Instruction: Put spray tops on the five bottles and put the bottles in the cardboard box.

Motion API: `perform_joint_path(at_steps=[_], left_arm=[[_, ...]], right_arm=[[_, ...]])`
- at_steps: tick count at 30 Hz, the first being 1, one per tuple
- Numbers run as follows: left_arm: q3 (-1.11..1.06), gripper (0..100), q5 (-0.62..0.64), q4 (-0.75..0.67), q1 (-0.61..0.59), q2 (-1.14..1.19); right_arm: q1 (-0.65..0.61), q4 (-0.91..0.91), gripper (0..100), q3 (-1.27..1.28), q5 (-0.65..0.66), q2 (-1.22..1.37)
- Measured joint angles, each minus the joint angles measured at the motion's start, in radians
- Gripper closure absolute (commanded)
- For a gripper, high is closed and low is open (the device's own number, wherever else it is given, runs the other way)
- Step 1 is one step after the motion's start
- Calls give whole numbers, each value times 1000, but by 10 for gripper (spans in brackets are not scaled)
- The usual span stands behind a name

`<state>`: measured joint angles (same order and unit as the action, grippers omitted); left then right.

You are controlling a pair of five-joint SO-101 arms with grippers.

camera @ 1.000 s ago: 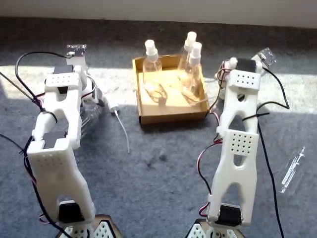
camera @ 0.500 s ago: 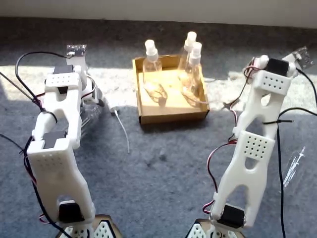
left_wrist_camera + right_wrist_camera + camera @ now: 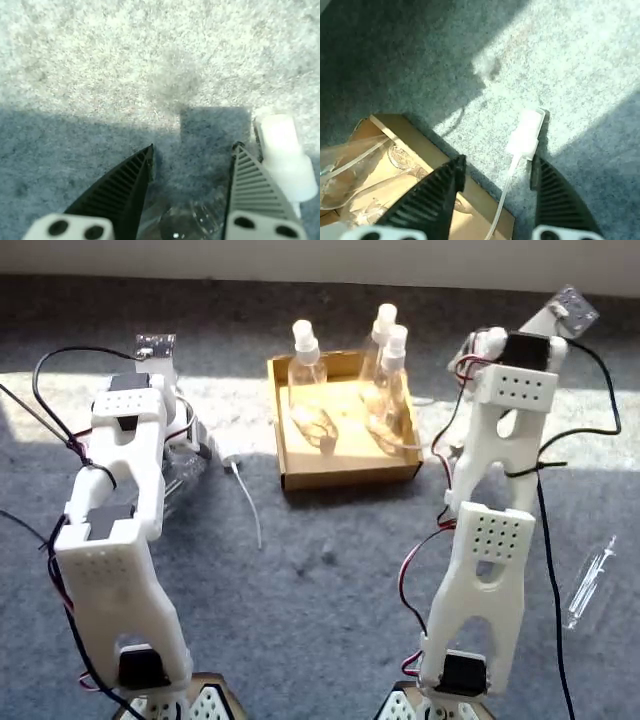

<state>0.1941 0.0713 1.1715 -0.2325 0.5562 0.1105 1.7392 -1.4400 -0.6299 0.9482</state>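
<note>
Three clear bottles with white spray tops (image 3: 306,338) stand in the cardboard box (image 3: 345,472). A fourth clear bottle (image 3: 182,468) lies on the carpet under my left arm, and my left gripper (image 3: 194,147) stands open over it (image 3: 187,222). A loose spray top (image 3: 231,455) with its long tube lies beside that bottle (image 3: 282,155). My right gripper (image 3: 498,160) hangs open above a second loose spray top (image 3: 526,132), just outside the box's corner (image 3: 427,157). The right arm (image 3: 505,390) is raised to the right of the box.
Grey carpet covers the floor, with a sunlit band across the back. A slender clear item, seemingly a bottle (image 3: 588,582), lies far right. Cables trail beside both arms. Open carpet lies between the arms, in front of the box.
The right arm swung out to the right, then came back and rose, its wrist now higher and farther back. The left arm and the bottles kept still.
</note>
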Motion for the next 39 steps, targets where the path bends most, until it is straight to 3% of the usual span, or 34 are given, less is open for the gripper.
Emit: perform_joint_path(at_steps=[6,25,32,39], left_arm=[[0,762,0,-21,0,-2],[0,762,0,-25,0,-2],[0,762,0,-25,0,-2],[0,762,0,-25,0,-2]], right_arm=[[26,-2,743,29,-44,20],[23,-41,747,31,-6,190],[28,2,913,60,3,190],[61,3,919,135,81,187]])
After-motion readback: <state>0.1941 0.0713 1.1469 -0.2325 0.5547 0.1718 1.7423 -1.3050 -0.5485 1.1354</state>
